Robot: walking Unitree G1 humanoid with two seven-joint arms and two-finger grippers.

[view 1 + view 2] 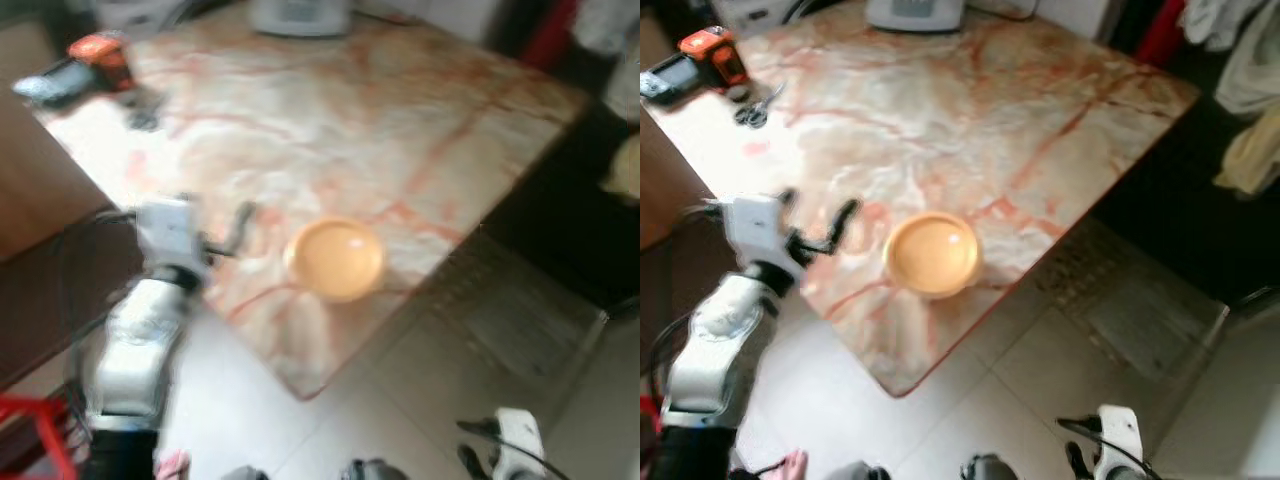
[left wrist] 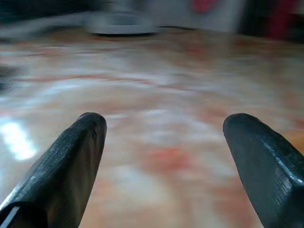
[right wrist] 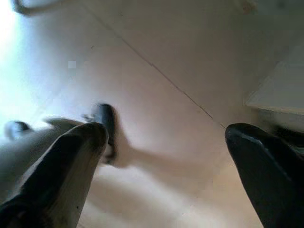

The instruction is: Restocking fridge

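Bench (image 1: pixel 970 110): square top of cream marble with red-orange veins, seen corner-on from above; pale tiled floor (image 1: pixel 1040 400) around its near corner

Container: one shallow round orange-yellow plastic bowl (image 1: pixel 932 254), upright near the near corner of the bench, just inside the right-hand edge; nothing can be made out inside it, though the pictures are blurred

Far left corner of the bench: small orange and black device (image 1: pixel 713 52) beside a dark flat gadget (image 1: pixel 662 76) at the edge; a pair of grey-handled scissors (image 1: pixel 756 106) lies a little further in

Far edge: pale grey appliance base (image 1: pixel 915 13), partly cut off by the frame

Left tool (image 1: pixel 820 228): on the silver left arm, over the near left edge of the bench, near the bowl and apart from it; its black fingers (image 2: pixel 71 161) stand wide, nothing between them, veined marble beyond

Right tool (image 3: pixel 166 166): well above the floor beside the robot, fingers spread wide and holding nothing; floor tiles lie below it

Beyond the right-hand edge: dark space with pale and yellowish cloths (image 1: pixel 1250 110) hanging, and a grey mat (image 1: pixel 1140 310) on the floor
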